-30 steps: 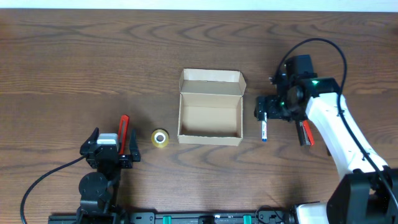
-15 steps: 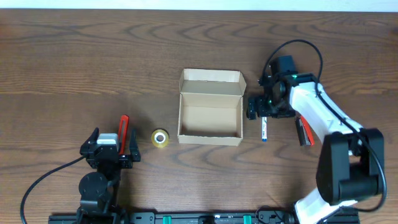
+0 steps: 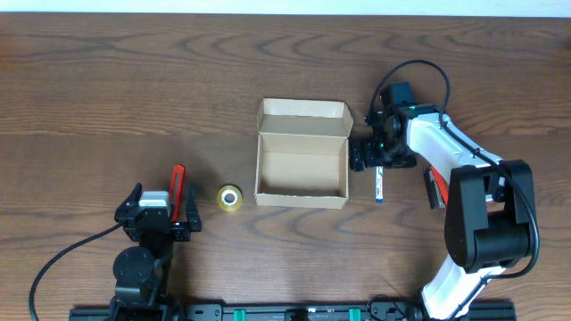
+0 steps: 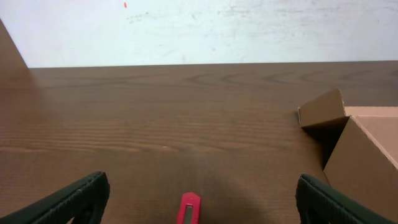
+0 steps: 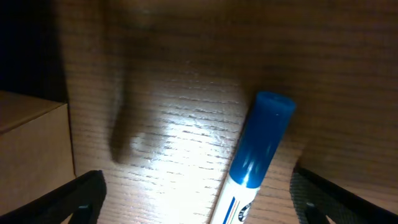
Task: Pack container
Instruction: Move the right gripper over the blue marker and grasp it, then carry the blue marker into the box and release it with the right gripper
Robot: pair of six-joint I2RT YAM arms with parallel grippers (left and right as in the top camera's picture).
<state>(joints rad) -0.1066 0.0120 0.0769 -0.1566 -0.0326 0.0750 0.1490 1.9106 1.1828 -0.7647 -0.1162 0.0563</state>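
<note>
The container, a tan cardboard box, lies open at the table's middle with its flap lid folded back. My right gripper hangs low just right of it, open, over the cap end of a blue-capped white marker. In the right wrist view that marker lies on the wood between the spread fingers, untouched, with a box corner at the left. My left gripper rests open at the front left, a red box cutter lying between its fingers.
A small yellow tape roll sits between the red box cutter and the box. A red and black stapler lies right of the blue marker, partly under my right arm. The box side shows at the left wrist view's right edge.
My right gripper has moved left toward the box and settled low over the blue marker's cap end. The left arm and the objects have not moved.
</note>
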